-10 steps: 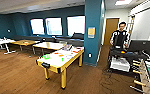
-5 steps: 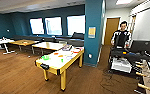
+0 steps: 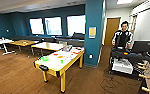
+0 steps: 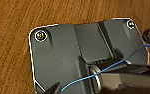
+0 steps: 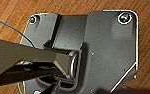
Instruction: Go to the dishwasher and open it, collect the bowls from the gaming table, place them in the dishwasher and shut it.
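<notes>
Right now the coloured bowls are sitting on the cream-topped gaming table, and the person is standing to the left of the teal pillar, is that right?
Not quite. The bowls do sit on the gaming table, but in the head view the person stands to the right of the teal pillar, near the wooden door.

Teal walls, brown wood floor, one pale cream table dotted with bright colour.

The gaming table (image 3: 56, 65) is seen at centre with a cream top, yellow edges and legs, black corner pieces; the bowls (image 3: 45, 58) on it are picked out in green, orange and red. A teal pillar (image 3: 93, 32) with a small yellow notice (image 3: 92, 31) is seen right of centre, an orange-brown door (image 3: 111, 29) beyond it. A person (image 3: 122, 37) in black and white is seen at upper right. The floor (image 3: 13, 72) is shown in streaked warm brown. Wooden tables (image 3: 22, 42) at left are tan.
</notes>
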You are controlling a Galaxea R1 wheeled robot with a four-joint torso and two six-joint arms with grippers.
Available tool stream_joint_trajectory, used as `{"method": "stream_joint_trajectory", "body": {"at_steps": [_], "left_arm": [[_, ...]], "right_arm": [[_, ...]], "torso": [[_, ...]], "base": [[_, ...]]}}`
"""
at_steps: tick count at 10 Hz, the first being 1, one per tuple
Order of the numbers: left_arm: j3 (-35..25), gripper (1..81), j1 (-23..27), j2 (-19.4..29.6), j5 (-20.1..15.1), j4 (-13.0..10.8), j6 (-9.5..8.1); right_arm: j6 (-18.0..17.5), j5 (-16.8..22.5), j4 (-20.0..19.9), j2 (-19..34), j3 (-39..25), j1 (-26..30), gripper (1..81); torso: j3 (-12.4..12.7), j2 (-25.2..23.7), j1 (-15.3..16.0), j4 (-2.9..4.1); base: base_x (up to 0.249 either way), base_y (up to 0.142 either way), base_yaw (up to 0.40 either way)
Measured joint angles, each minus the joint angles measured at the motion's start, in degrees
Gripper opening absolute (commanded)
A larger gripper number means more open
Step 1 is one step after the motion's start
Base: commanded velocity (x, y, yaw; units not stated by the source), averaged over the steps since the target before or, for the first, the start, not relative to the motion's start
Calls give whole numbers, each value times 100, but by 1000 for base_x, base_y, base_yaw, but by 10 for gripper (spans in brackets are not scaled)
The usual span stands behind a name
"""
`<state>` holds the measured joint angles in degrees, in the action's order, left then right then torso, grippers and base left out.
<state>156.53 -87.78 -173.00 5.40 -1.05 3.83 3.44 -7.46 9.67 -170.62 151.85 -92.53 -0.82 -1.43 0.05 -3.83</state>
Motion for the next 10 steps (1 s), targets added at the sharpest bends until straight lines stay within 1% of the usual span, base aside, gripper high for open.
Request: {"method": "stream_joint_trajectory", "body": {"at_steps": [10], "left_arm": [[-7,811,11,0,2,0,0]], "right_arm": [[44,0,0,-13,30,0,811]], "torso": [[0,0,0,0]], "base": [[109,67,0]]}}
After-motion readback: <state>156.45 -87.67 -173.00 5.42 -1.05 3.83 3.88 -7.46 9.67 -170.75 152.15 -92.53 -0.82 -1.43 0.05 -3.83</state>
